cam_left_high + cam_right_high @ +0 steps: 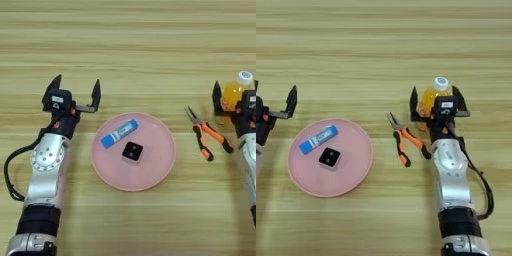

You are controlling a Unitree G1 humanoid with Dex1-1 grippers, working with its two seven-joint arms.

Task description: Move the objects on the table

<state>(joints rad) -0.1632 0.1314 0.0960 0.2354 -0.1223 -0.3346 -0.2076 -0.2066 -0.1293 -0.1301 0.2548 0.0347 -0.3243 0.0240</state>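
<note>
A small orange-drink bottle [429, 100] with a white cap stands upright at the right of the table [130, 45]. My right gripper [436, 94] is open, one black finger on each side of the bottle, neither clearly pressing on it. A blue-and-white tube [119, 133] and a black-and-white cube [132, 152] lie inside the pink plate [160, 167]. Just beyond the plate's upper left rim, my left gripper [76, 86] is open with nothing between its fingers.
Orange-handled pliers [406, 140] lie between the plate and my right arm, tips pointing away from me. Both forearms reach in from the near edge, and a black cable runs along each.
</note>
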